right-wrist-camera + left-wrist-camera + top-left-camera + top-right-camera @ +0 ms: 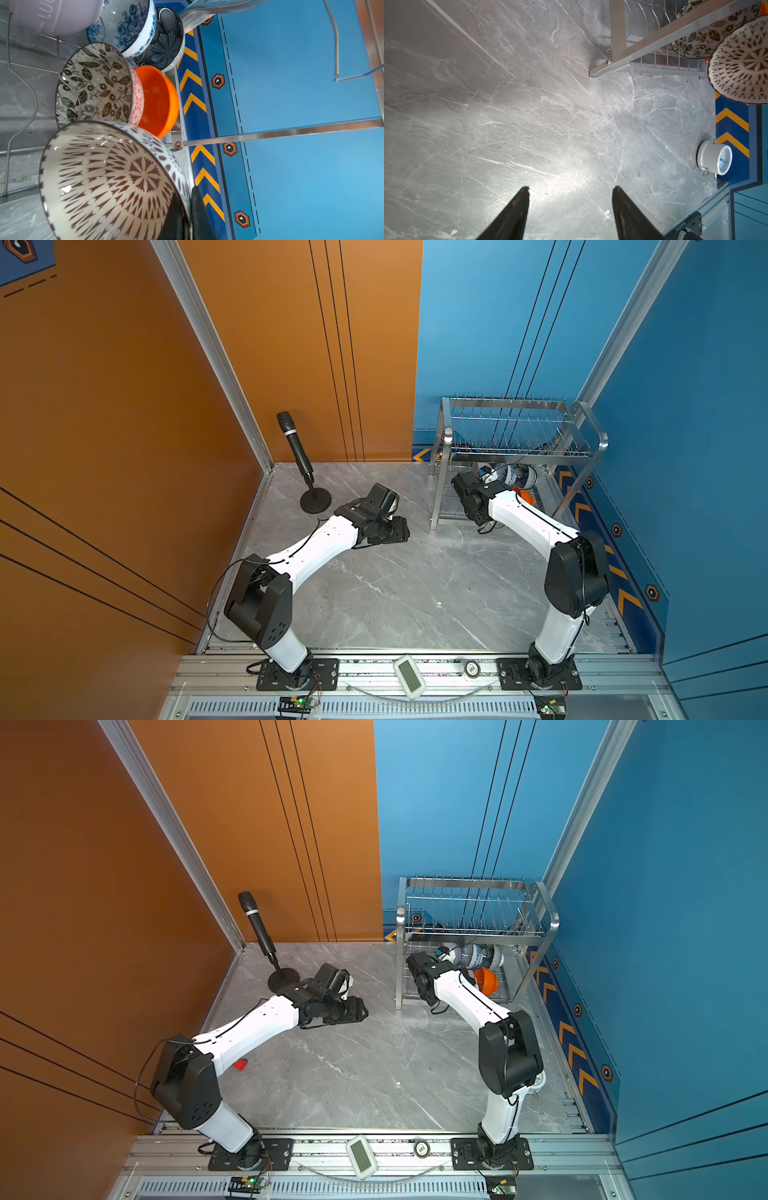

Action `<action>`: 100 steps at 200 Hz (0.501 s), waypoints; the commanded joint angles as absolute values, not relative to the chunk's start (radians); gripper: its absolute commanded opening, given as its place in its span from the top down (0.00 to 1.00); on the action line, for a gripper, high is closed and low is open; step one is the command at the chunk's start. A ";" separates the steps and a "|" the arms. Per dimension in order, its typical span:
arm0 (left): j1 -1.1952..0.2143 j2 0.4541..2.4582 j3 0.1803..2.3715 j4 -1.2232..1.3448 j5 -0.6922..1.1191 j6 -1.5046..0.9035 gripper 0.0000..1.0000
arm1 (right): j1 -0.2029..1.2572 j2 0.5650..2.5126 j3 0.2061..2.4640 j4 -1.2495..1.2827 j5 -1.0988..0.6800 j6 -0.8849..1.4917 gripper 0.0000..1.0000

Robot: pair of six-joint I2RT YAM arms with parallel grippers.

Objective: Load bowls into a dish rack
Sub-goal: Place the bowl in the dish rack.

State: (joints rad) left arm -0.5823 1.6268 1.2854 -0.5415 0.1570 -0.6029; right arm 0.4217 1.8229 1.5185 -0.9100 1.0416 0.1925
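Right gripper [188, 200]: right wrist view, clamped on lattice bowl [104, 176] rim; pinch may slip.
Leaf bowl [93, 83]: just beside, easily knocked.
Left gripper [571, 188]: left wrist view, spread, empty.
Dish rack [523, 456]: both top views, bowls crowd lower tier.

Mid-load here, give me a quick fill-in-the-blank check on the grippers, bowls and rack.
The lattice-patterned bowl is pinched at its rim by the ___ gripper.
The left gripper hangs ___ above the table, holding nothing.
Two racked bowls are plain: the pale lilac bowl and a bright ___ one.
The racked bowls stand on the dish rack's ___ tier.
Missing words: right; open; orange; lower.
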 commanded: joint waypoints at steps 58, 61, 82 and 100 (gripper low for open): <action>-0.581 1.661 1.331 -0.551 0.131 -0.621 0.35 | 0.399 1.867 1.597 -0.864 0.998 0.188 1.00; -0.581 1.662 1.332 -0.551 0.131 -0.620 0.35 | 0.398 1.868 1.599 -0.862 0.997 0.188 1.00; -0.581 1.664 1.333 -0.551 0.128 -0.623 0.35 | 0.391 1.879 1.606 -0.857 0.985 0.188 1.00; -0.580 1.666 1.335 -0.552 0.126 -0.625 0.35 | 0.384 1.885 1.610 -0.852 0.976 0.186 1.00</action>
